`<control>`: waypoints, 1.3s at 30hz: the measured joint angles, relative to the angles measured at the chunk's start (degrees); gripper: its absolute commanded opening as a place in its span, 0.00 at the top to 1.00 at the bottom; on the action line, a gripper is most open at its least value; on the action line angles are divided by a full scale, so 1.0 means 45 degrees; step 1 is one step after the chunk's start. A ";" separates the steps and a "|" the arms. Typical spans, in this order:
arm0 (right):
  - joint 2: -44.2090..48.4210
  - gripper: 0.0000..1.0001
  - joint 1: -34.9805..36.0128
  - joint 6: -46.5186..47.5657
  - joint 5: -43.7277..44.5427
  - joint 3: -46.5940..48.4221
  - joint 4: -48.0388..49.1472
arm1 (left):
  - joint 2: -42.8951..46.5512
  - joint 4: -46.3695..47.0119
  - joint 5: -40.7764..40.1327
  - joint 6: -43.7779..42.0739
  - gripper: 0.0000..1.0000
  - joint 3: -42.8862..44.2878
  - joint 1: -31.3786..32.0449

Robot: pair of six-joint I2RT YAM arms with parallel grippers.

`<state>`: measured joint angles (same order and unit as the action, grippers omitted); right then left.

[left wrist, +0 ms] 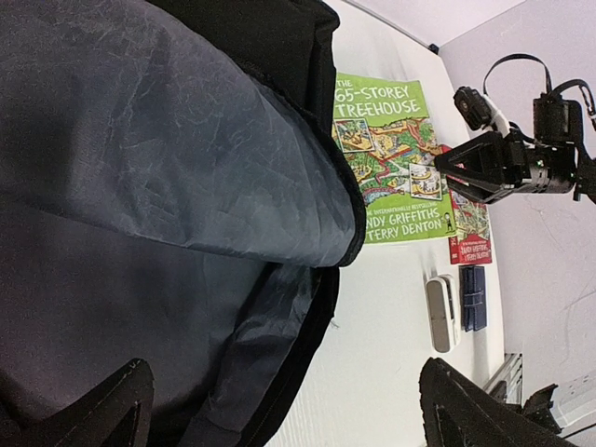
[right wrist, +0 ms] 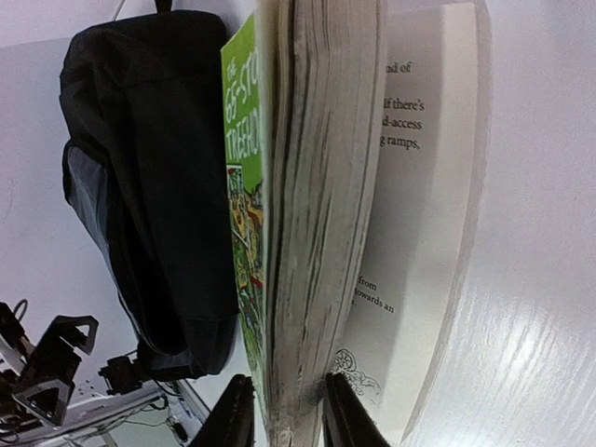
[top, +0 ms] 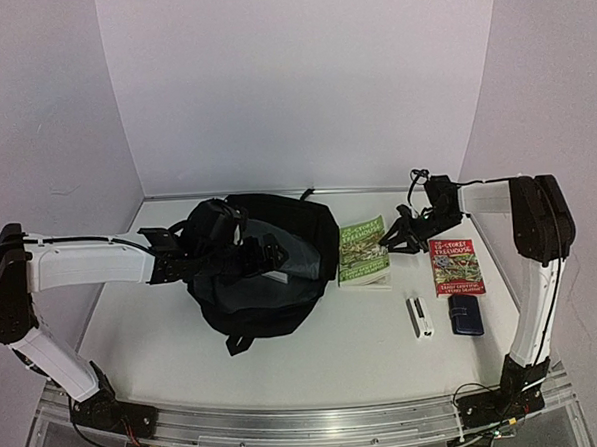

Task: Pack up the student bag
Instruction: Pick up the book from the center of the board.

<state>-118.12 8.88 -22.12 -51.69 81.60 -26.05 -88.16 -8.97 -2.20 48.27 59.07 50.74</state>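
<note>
A: Where's the student bag [top: 301,223]?
B: Left of centre on the table [top: 336,357], with the left gripper [left wrist: 284,410] spread wide at its mouth.
A: The right gripper [right wrist: 289,417]?
B: Straddling the green book's [top: 363,250] edge; clamping or not, unclear.

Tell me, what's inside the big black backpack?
Grey crinkled lining and a small pale edge show inside the large black fabric backpack. Deeper down is hidden by folded fabric.
</note>
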 measured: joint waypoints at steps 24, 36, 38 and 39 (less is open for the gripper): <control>-0.1236 1.00 0.0209 -0.1468 -0.0343 0.0000 0.1401 | -0.0070 -0.0075 -0.0005 -0.0089 0.00 0.0047 0.0000; 0.0324 1.00 0.0291 0.2083 0.0237 0.0642 -0.1593 | -0.0189 -0.1331 0.0637 -0.2021 0.00 0.1983 0.0000; 0.0793 1.00 0.0312 0.2973 0.0340 0.0753 -0.2373 | -0.0339 -0.1547 0.0936 -0.2403 0.00 0.2460 0.0000; 0.1037 1.00 0.0325 0.3427 0.0382 0.0772 -0.2734 | -0.0433 -0.1658 0.1123 -0.2638 0.00 0.2696 -0.0009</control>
<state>-113.45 10.35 -6.70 -49.98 85.07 -38.36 -90.11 -16.43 2.86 36.40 71.20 50.70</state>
